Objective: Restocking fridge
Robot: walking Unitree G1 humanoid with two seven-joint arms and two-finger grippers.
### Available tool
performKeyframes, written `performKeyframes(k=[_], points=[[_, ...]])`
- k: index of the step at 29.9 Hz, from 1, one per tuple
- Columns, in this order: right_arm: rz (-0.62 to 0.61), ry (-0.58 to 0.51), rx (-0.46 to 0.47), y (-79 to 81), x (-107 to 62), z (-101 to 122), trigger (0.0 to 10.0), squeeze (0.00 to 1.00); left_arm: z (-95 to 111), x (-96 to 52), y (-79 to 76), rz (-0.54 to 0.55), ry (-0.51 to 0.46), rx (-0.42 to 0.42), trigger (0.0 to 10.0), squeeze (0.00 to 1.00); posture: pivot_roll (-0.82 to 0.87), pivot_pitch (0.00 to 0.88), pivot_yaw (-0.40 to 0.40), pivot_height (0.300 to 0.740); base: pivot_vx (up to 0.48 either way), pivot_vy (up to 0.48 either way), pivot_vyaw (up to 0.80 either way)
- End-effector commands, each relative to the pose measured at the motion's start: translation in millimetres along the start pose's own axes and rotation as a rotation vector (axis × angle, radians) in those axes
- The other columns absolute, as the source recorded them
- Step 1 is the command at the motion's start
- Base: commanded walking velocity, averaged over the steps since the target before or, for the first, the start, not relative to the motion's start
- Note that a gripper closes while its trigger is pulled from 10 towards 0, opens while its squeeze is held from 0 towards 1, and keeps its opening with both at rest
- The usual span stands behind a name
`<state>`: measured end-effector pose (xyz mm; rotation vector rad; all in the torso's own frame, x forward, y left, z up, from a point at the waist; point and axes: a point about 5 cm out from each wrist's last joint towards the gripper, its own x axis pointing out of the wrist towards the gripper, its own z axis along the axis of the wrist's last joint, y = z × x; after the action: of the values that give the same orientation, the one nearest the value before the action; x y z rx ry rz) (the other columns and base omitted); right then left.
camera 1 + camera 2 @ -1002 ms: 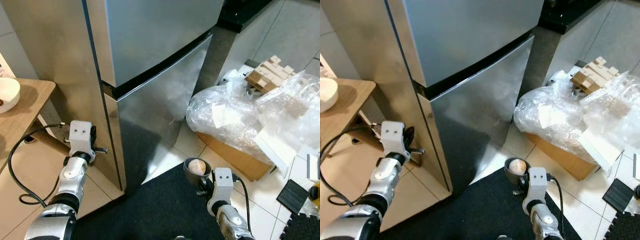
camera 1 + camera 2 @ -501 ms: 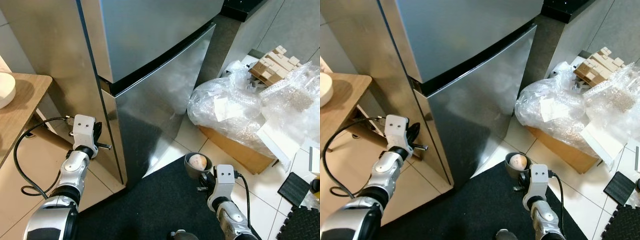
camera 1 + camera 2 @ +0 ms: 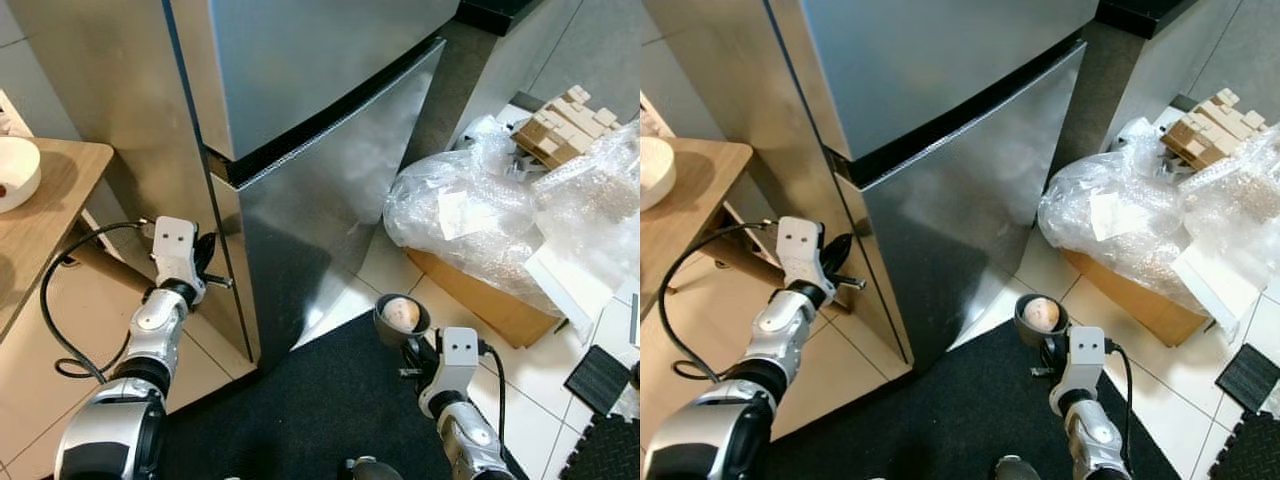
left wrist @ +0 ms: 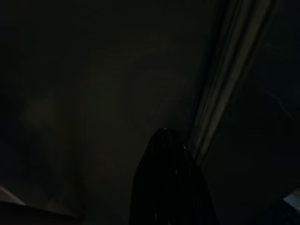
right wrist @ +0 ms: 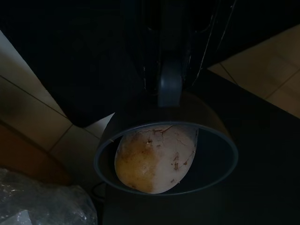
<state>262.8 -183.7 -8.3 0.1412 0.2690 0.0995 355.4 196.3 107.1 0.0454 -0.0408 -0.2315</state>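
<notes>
Fridge [image 3: 330,120]: stainless steel, two doors, both closed, dark seam between upper and lower door; it stands on pale floor tiles [image 3: 400,270] with its lower front corner at the edge of a dark mat [image 3: 300,410]. To the robot's right of the fridge, a heap of clear plastic wrap [image 3: 500,215] lies over a brown cardboard box [image 3: 480,305]; a bundle of light wooden blocks [image 3: 560,125] sits behind the heap. To the robot's left, a wooden table [image 3: 40,230] carries a white bowl [image 3: 15,172] near its edge. Left tool [image 3: 208,262]: raised at the fridge's left front edge, below the top of the lower door, close to the side panel; contact cannot be told, nor whether the fingers are apart or together. Left wrist view very dark: one black finger [image 4: 166,187] and a pale vertical strip of the fridge edge. Right tool [image 3: 1048,350]: high over the mat, clenched on a dark grey bowl [image 3: 400,318]. In the bowl lies one rounded, pale brownish item [image 5: 154,157] with a cracked surface; kind cannot be told.
</notes>
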Motion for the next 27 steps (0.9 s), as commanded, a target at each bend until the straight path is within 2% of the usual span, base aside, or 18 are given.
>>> performKeyframes(k=[1, 8, 19, 23, 27], points=[[-0.007, -0.023, 0.001, -1.7, -2.9, 0, 10.0, 0.00, -4, 3.8, -17.3, -0.080, 0.015, -0.031, 10.0, 0.00, -0.13, 0.200, -0.028, 0.736, 0.000, 0.000, 0.00], [-0.006, -0.024, 0.000, -1.5, -3.2, 0, 10.0, 0.00, -6, 4.1, -30.2, -0.180, 0.014, -0.023, 10.0, 0.00, -0.13, 0.202, -0.029, 0.736, 0.000, 0.000, 0.00], [-0.006, -0.015, -0.004, -1.7, -4.7, -3, 10.0, 0.00, -12, -0.5, -36.3, -0.268, 0.039, 0.023, 10.0, 0.00, -0.13, 0.201, -0.030, 0.736, 0.000, 0.000, 0.00], [-0.005, -0.015, -0.003, -1.3, -4.7, -3, 10.0, 0.00, -12, -0.2, -36.3, -0.269, 0.044, 0.021, 10.0, 0.00, -0.13, 0.201, -0.028, 0.736, 0.000, 0.000, 0.00], [-0.005, -0.020, 0.000, -0.5, -4.1, -2, 10.0, 0.00, -9, 3.4, -42.8, -0.332, 0.048, 0.011, 10.0, 0.00, -0.13, 0.201, -0.023, 0.736, 0.000, 0.000, 0.00]])
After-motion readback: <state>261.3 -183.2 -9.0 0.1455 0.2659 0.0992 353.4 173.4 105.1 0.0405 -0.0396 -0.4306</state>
